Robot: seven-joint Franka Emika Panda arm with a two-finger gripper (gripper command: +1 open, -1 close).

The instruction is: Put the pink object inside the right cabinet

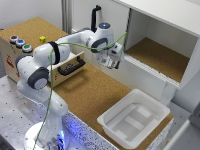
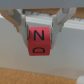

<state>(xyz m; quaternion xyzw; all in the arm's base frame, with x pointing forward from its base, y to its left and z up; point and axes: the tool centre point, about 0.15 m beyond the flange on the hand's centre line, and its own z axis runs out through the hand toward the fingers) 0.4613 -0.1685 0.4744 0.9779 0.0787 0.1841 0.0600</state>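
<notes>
In the wrist view the pink object [image 2: 39, 44], a small pinkish-red block with dark letters on its face, is pinched between my two fingers. My gripper [image 2: 40, 36] is shut on it, above the cork surface. In the exterior view my gripper [image 1: 113, 59] hangs just in front of the right cabinet [image 1: 159, 56], level with its white front lip and near the opening's left end in the exterior view. The block is too small to make out there. The cabinet has white walls, a cork-brown floor and nothing visible inside.
A white plastic bin [image 1: 133, 118] sits on the cork table in front of the cabinet. A wooden drawer box [image 1: 64, 64] with a black handle carries coloured buttons [image 1: 20, 43] and a small yellow cube [image 1: 43, 38]. A white door with a black handle [image 1: 95, 12] stands beside the opening.
</notes>
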